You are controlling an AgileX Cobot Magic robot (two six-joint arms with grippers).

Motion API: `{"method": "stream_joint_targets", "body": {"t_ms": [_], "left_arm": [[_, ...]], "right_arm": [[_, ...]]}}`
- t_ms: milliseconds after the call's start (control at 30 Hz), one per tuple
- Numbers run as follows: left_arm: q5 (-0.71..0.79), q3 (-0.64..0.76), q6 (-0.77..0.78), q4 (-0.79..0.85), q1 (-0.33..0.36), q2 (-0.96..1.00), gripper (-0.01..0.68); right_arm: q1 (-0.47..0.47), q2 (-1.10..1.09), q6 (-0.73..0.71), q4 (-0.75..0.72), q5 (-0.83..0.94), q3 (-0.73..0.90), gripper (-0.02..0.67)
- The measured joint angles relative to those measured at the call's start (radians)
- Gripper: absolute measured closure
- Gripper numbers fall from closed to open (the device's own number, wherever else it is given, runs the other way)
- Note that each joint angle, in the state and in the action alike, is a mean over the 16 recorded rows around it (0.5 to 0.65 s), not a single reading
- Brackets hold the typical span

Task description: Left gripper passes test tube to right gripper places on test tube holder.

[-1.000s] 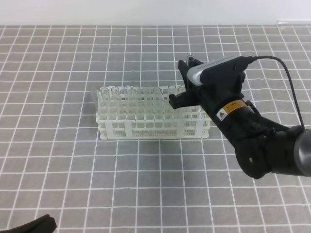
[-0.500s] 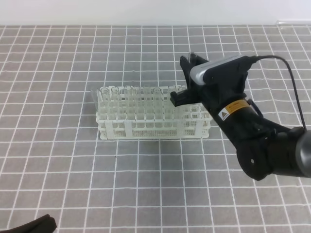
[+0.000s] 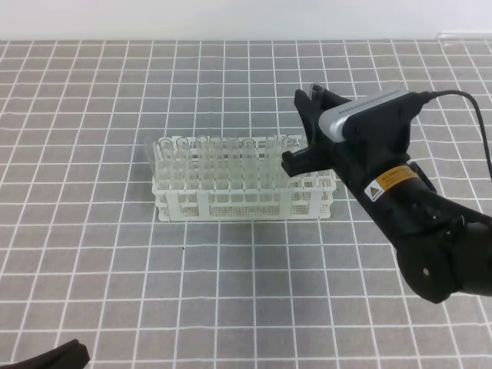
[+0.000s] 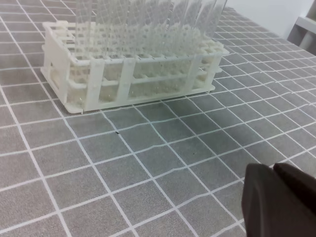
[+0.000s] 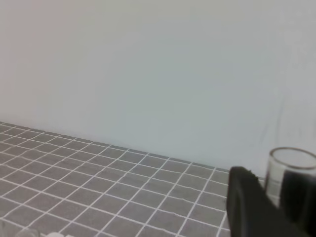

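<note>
- We see the right gripper (image 3: 307,127) raised over the right end of the test tube holder (image 3: 244,201), its black fingers pointing up and toward the far side of the table (image 3: 92,254).
- In the right wrist view, a clear test tube (image 5: 290,170) stands upright between the dark fingers (image 5: 252,207), its open rim above them; the jaws are clamped on it, only part-way shut because the glass fills the gap.
- From the high view the glass itself is too faint to pick out against the black claw.
- The tube sits in the gripper, above the rack's right end and not in any hole.
- The white rack stands on the grey grid, with several other clear tubes (image 3: 204,157) upright in its front row.
- The left gripper (image 4: 281,205) shows only as a dark shape at the lower right of its own wrist view, well apart from the rack; its jaws are closed with nothing in them.
- In the high view only a black sliver (image 3: 50,357) of that arm shows at the bottom left.
</note>
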Motion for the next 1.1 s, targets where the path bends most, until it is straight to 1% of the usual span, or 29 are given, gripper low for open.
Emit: {"method": "stream_joint_targets", "body": {"t_ms": [200, 600, 1100], "left_arm": [[0.002, -0.002, 0.000, -0.001, 0.000, -0.001, 0.673], [0.004, -0.002, 0.000, -0.001, 0.000, -0.002, 0.673], [0.004, -0.003, 0.000, -0.001, 0.000, -0.002, 0.673]], "right_arm": [[0.000, -0.006, 0.024, -0.010, -0.023, 0.024, 0.549], [0.000, 0.000, 0.063, -0.045, -0.004, 0.028, 0.549], [0.000, 0.039, 0.045, -0.039, -0.041, 0.029, 0.549]]}}
